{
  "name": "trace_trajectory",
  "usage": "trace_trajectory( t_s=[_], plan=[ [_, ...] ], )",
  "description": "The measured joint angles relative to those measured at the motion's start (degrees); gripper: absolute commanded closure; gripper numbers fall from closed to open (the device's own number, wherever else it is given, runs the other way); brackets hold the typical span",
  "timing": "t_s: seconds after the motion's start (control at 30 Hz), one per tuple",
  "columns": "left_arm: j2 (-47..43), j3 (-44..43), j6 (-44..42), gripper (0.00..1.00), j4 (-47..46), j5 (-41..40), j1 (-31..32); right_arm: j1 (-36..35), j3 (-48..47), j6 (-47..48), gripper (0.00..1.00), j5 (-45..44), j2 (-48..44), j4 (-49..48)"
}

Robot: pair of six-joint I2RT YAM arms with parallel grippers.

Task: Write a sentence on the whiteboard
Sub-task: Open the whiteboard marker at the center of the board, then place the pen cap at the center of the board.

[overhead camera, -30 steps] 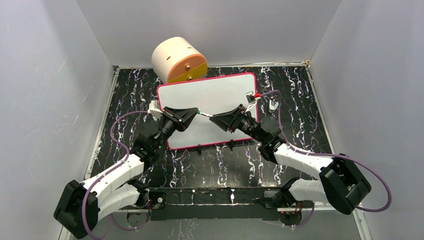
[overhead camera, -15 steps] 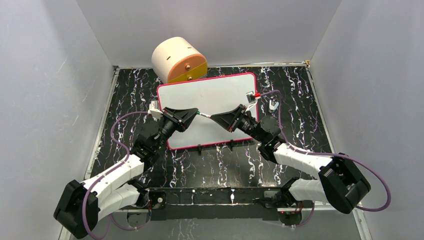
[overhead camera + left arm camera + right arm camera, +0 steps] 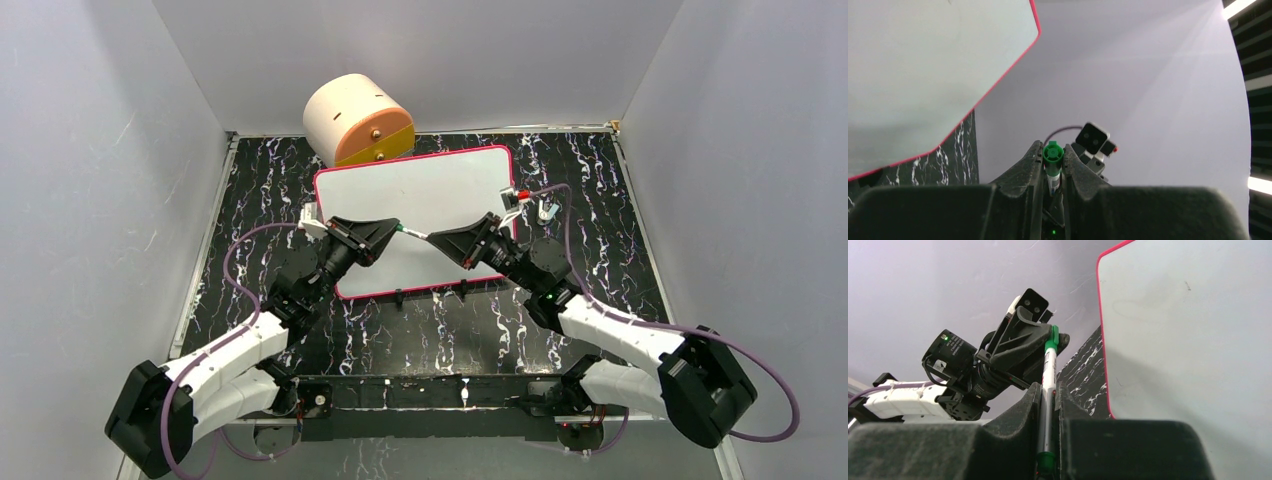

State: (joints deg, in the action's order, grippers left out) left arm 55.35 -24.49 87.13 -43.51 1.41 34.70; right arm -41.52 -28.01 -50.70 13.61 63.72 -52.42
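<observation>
**Marker being pulled apart over a blank whiteboard**

My left gripper [image 3: 385, 228] is clamped on the green cap [image 3: 1053, 334] end of the marker [image 3: 413, 233]. My right gripper [image 3: 442, 238] is closed tight along its white barrel. Together they hold it between them, over the near half of the whiteboard [image 3: 430, 175]. Over the last second my right arm has slid back to the right while the left moved only slightly. The fingertips now stand a little farther apart, and more of the marker shows between them. I read that as the cap being drawn off, though I cannot tell whether it has let go yet. The whiteboard lies flat on the table [image 3: 600, 200] in front of both arms and bears no word of the sentence, so all the writing is ahead
</observation>
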Motion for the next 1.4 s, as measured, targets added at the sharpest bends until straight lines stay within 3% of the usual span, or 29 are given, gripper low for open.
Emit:
trace_trajectory(
  t_s=[0.17,0.5,0.7,1.0,1.13,1.27,1.4],
  plan=[
    [-0.31,1.42,-0.74,1.00,0.11,-6.45,-1.25,0.42,2.12,0.74,1.00,-1.27,-3.80,1.92],
    [-0.61,1.49,-4.50,1.00,1.92,-10.75,-1.60,0.39,4.13,3.15,1.00,-3.30,-12.11,6.03],
    [-2.89,-2.93,-14.73,1.00,12.48,-12.83,-1.60,0.39,4.31,7.02,1.00,-6.19,-17.94,12.90],
    [0.50,-22.82,-36.04,1.00,34.21,-16.63,-1.64,0.39,4.09,15.67,1.00,-10.88,-24.09,23.45],
    [1.88,-26.58,-42.66,1.00,42.34,-18.97,-2.54,0.39,3.56,18.71,1.00,-12.52,-25.44,27.19],
    [3.08,-29.81,-47.58,1.00,49.72,-20.44,-6.25,0.39,3.04,21.16,1.00,-13.81,-26.53,29.94],
    [5.75,-34.16,-50.71,1.00,54.58,-19.10,-14.27,0.39,2.69,22.86,1.00,-14.38,-27.41,31.76]
  ],
)
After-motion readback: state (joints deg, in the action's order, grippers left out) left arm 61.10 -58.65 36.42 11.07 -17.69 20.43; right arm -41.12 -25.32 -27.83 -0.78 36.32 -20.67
